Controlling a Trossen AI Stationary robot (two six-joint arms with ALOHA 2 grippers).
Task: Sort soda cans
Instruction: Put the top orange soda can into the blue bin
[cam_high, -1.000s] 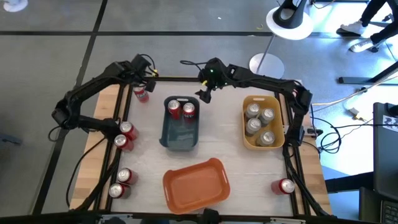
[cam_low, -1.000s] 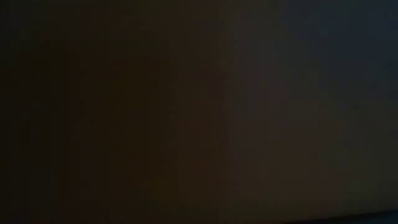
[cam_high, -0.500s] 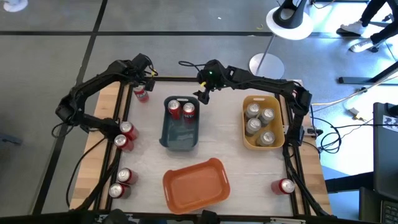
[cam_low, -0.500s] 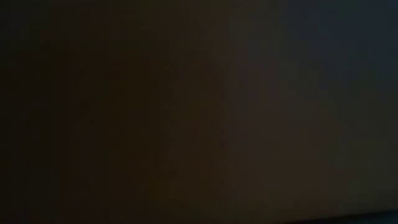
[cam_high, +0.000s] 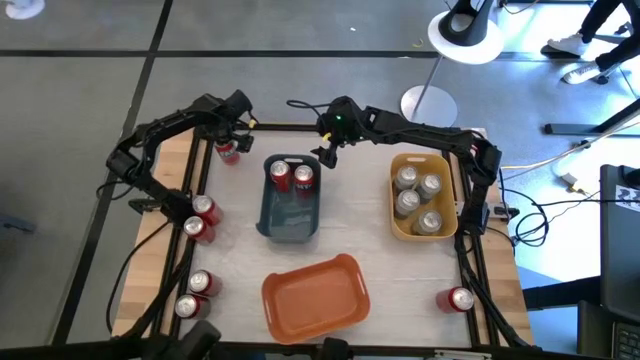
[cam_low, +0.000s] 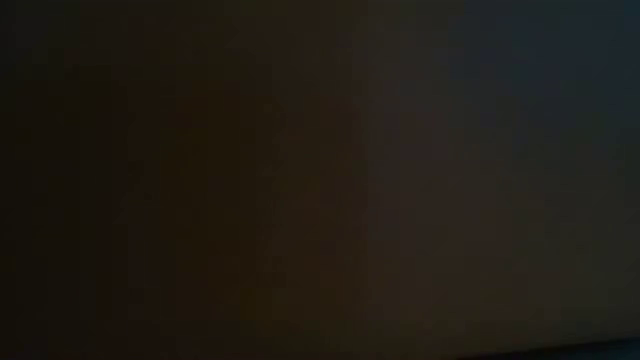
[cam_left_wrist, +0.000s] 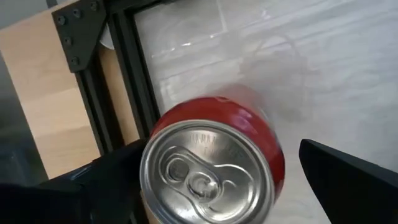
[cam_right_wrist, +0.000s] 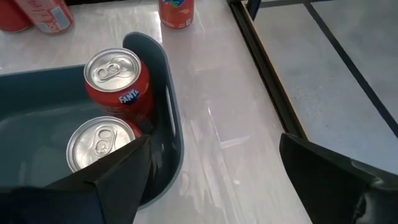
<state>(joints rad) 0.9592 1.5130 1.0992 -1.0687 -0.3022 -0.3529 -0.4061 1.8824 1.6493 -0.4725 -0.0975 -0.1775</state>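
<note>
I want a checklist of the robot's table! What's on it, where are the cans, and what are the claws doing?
Surface: pale table, wooden side strips.
Job's things: two red cans in the blue bin; four silver cans in the yellow bin; orange bin has no cans; five red cans along the left edge, one red can near right.
Clutter: nothing seen.
Grippers: left gripper open around a red corner can; right gripper open at the blue bin's far end.
Cables: wires right of the table.
Surroundings: grey floor, a person's shoes; low view dark.
</note>
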